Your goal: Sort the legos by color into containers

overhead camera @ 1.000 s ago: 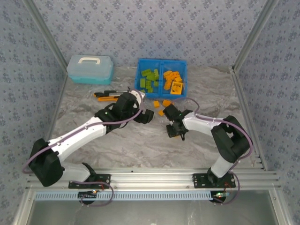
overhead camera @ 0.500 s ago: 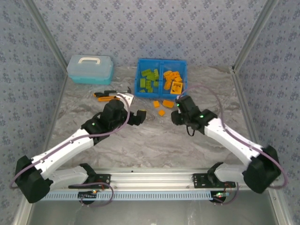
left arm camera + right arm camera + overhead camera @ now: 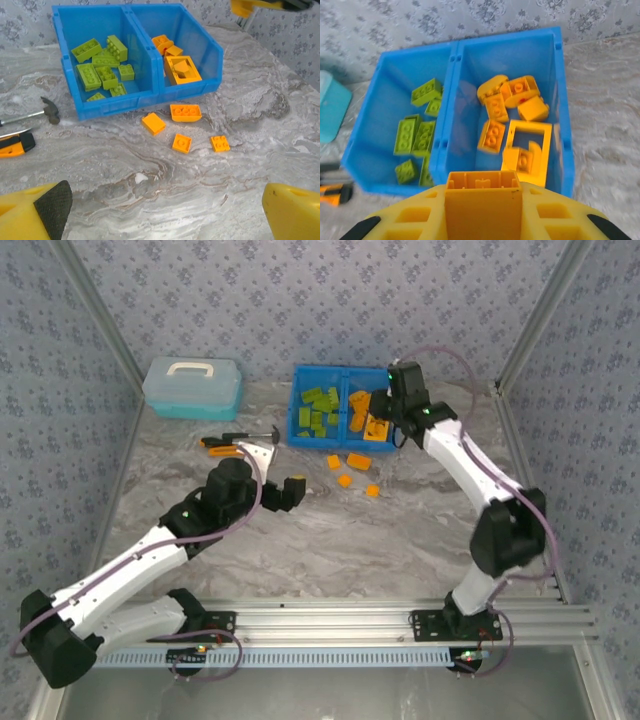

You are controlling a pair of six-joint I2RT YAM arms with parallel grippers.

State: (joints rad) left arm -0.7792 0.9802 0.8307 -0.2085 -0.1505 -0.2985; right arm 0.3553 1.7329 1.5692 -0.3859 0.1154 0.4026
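Marble-patterned table point(image 3: 400, 530): loose orange bricks around middle; blue bin point(image 3: 120, 106) at far edge; left end effector point(image 3: 292, 488) spread apart; right end effector point(image 3: 380, 408) clamped on orange brick point(image 3: 482, 200).

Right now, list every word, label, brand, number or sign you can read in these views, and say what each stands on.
No readable text anywhere.
The blue bin, lego bricks, teal lidded box, utility knife and hammer show no legible lettering; any marks on the brick studs are too small to tell.
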